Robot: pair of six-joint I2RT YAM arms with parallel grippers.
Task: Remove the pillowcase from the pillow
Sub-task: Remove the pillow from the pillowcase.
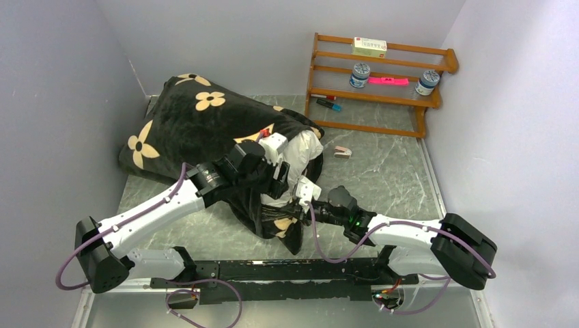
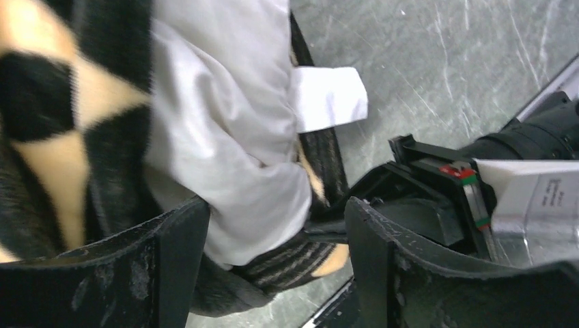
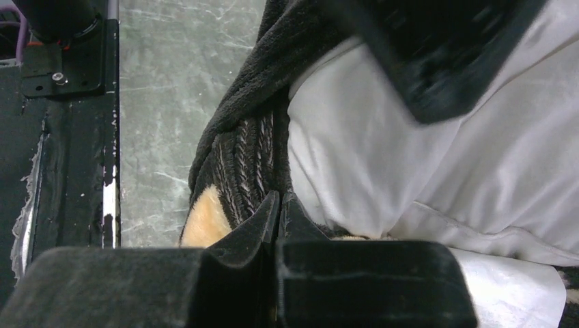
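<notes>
A wooden rack [image 1: 382, 89] is standing at the far right of a grey-green marbled table [image 1: 389, 178]. Plain pale walls [image 1: 239, 41] are rising behind the rack and to both sides of it. A cream box [image 1: 369, 46] is sitting on its top shelf. Lower on the rack, a lidded jar [image 1: 360, 74] and a second jar [image 1: 428, 81] are flanking a pink strip [image 1: 388, 80].
</notes>
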